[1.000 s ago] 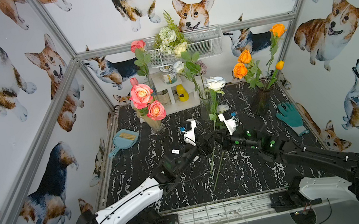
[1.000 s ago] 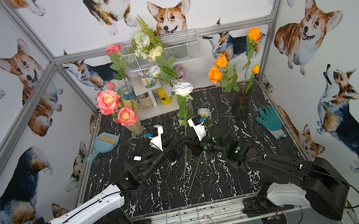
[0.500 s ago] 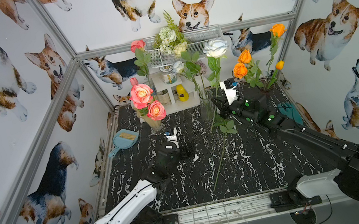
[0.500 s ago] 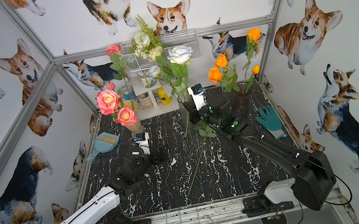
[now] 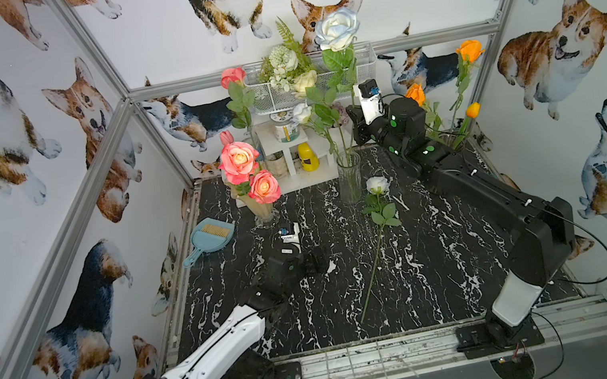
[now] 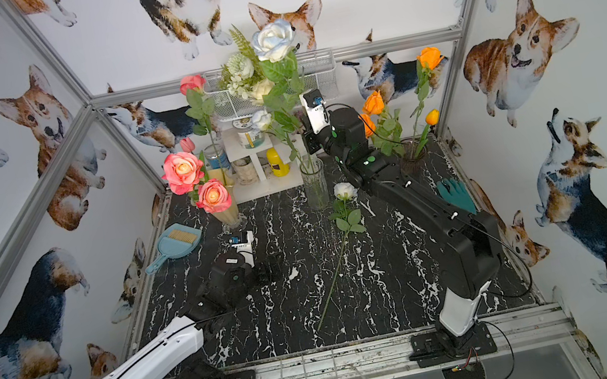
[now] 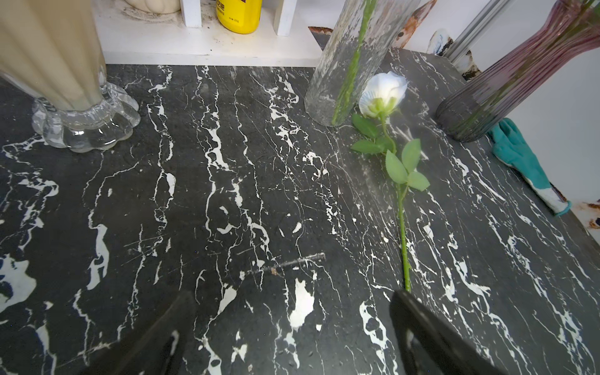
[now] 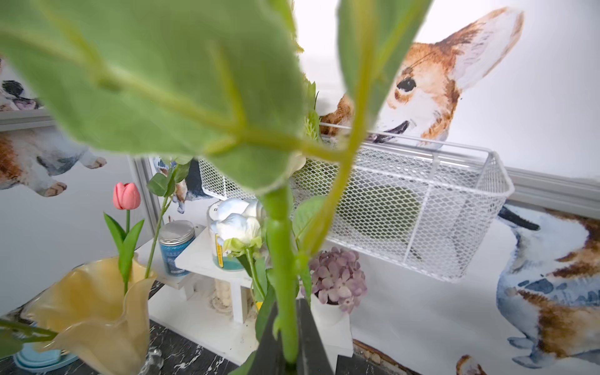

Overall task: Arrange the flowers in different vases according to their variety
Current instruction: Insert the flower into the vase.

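rose (image 8: 281, 246) screening wire basket (image 8: 422, 201), glove (image 6: 457, 195) aside

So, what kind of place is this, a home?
Probably a staged robot test booth, not a home: an aluminium frame carries corgi-print walls, and the left arm and right arm are mounted on a rail fronting the marble-pattern tabletop.

Blue dustpan (image 5: 209, 236) and teal glove (image 6: 456, 194) lie at opposite edges of the marble tabletop (image 5: 432, 260). Yellow bottle (image 5: 306, 157) stands inside the white shelf (image 5: 305, 182).
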Action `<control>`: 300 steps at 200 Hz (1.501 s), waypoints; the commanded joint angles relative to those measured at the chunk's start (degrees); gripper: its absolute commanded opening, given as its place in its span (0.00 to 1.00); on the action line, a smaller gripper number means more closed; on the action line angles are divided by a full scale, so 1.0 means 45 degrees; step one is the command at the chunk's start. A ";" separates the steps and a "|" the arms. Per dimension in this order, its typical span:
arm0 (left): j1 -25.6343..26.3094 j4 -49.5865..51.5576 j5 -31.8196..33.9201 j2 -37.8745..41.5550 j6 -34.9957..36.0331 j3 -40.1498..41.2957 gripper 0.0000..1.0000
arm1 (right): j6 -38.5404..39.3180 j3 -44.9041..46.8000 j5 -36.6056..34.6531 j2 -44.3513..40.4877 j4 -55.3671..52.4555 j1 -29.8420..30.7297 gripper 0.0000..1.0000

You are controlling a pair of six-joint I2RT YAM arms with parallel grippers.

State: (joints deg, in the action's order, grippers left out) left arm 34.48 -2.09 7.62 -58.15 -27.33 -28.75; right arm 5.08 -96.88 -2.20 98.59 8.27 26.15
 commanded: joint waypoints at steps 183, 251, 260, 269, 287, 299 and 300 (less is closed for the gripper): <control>-0.0191 -0.0013 -0.0522 -0.0532 -0.0030 -0.0315 1.00 | 0.0104 0.1317 -0.0363 0.0727 0.0602 -0.0073 0.75; 0.0114 0.0083 -0.1310 -0.1321 0.0190 -0.0896 1.00 | -0.0599 0.3501 -0.0070 -0.0881 0.1022 -0.0073 0.78; 0.0265 0.0128 -0.1392 -0.1502 0.0284 -0.1032 1.00 | -0.0788 0.3848 0.0030 -0.1155 0.1033 -0.0065 0.78; 0.0458 0.0202 -0.1403 -0.1721 0.0349 -0.1211 1.00 | -0.1013 0.4204 0.0120 -0.1403 0.1032 -0.0063 0.78; 0.0887 0.0338 -0.1274 -0.2174 0.0387 -0.1527 1.00 | -0.1569 0.4822 0.0391 -0.1987 0.0803 -0.0079 0.78; 0.1181 0.0363 -0.1205 -0.2467 0.0372 -0.1701 1.00 | -0.2008 0.5439 0.0583 -0.2453 0.0743 -0.0083 0.78; 0.1183 0.0365 -0.1205 -0.2487 0.0362 -0.1728 1.00 | -0.2028 0.5486 0.0604 -0.2483 0.0731 -0.0086 0.78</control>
State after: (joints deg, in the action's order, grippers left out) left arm 38.17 -1.43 2.20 -67.51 -26.61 -34.94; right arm 0.86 -75.53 -1.56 90.48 10.31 25.82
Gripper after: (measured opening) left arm 0.998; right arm 0.781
